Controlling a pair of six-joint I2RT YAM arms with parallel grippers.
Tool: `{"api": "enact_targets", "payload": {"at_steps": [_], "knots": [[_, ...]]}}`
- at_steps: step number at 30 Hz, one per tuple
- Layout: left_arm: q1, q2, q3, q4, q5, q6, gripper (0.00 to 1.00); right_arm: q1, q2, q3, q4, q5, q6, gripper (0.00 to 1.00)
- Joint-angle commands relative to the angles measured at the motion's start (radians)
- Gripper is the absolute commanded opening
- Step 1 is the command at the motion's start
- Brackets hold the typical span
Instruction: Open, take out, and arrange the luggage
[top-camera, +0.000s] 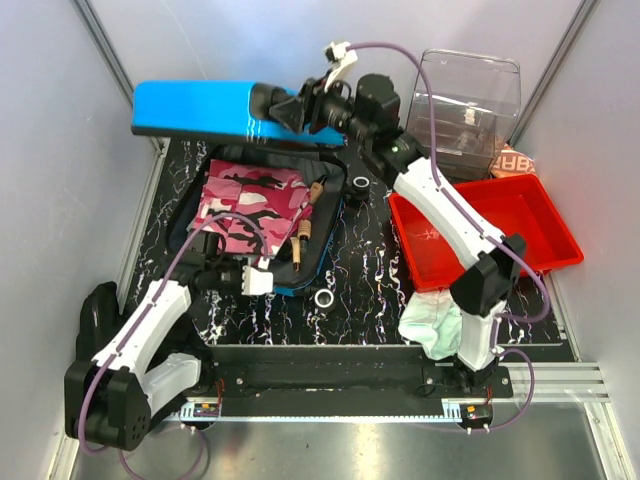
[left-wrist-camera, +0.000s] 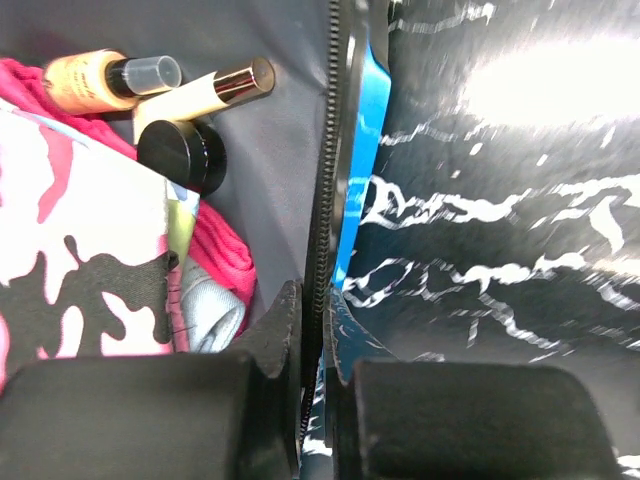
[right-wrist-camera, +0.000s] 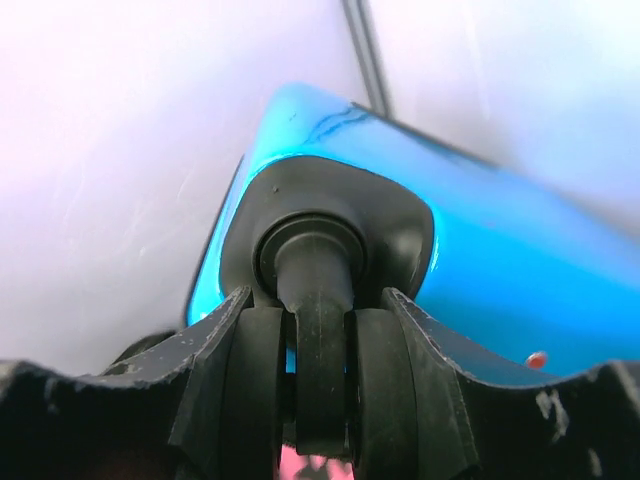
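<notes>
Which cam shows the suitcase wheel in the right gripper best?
Right wrist: the wheel sits close-up, pinched by the right gripper, below its black housing. Top external shows it tiny, mostly hidden by the gripper at the raised lid corner. Left wrist misses it.

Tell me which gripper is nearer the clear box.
Right. The right gripper grips the suitcase lid, just left of the box; left gripper pinches the suitcase's near rim, farther away.

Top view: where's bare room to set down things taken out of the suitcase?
The red tray is mostly bare inside. The marbled table is free between the suitcase and tray. Crowded: the suitcase base, packed with clothes and bottles, and the near right, where a pale cloth lies.
</notes>
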Motion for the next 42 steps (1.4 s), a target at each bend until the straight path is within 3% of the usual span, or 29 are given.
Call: {"api": "enact_targets", "payload": {"at_steps": [1, 4, 9, 12, 17, 22, 23, 25, 28, 29, 32, 38, 42], "knots": [[-0.022, 0.025, 0.059, -0.026, 0.117, -0.346, 0.0, -0.088, 0.113, 0.182, 0.089, -0.02, -0.034, 0.0], [-0.026, 0.042, 0.071, 0.044, 0.094, -0.452, 0.0, -0.137, 0.239, 0.366, 0.057, -0.086, -0.014, 0.0], [-0.032, 0.041, 0.056, 0.043, 0.129, -0.492, 0.0, -0.205, 0.465, 0.673, 0.064, -0.158, 0.048, 0.0], [-0.035, 0.012, 0.033, 0.046, 0.125, -0.489, 0.0, -0.259, 0.526, 0.718, 0.139, -0.155, 0.118, 0.0], [-0.035, -0.007, 0.016, 0.078, 0.122, -0.525, 0.0, -0.326, 0.532, 0.632, 0.264, -0.145, 0.158, 0.0], [-0.034, 0.025, 0.023, 0.113, 0.148, -0.573, 0.0, -0.337, 0.543, 0.612, 0.232, -0.04, 0.12, 0.41], [-0.034, 0.028, 0.023, 0.115, 0.152, -0.578, 0.0, -0.341, 0.543, 0.604, 0.221, -0.023, 0.118, 0.56], [-0.035, 0.024, 0.019, 0.124, 0.149, -0.576, 0.0, -0.345, 0.529, 0.594, 0.216, 0.01, 0.124, 0.62], [-0.035, 0.012, 0.01, 0.132, 0.142, -0.578, 0.0, -0.345, 0.503, 0.574, 0.198, 0.039, 0.126, 0.83], [-0.034, 0.007, 0.008, 0.132, 0.143, -0.578, 0.0, -0.345, 0.493, 0.567, 0.177, 0.062, 0.118, 0.99], [-0.035, 0.004, 0.005, 0.132, 0.154, -0.587, 0.0, -0.345, 0.431, 0.508, 0.129, 0.185, 0.08, 1.0], [-0.034, 0.005, 0.0, 0.19, 0.131, -0.66, 0.0, -0.343, 0.25, 0.26, 0.192, 0.193, -0.019, 1.0], [-0.035, 0.012, -0.018, 0.325, 0.094, -0.781, 0.0, -0.311, 0.096, 0.101, 0.212, 0.182, -0.168, 1.0]]}}
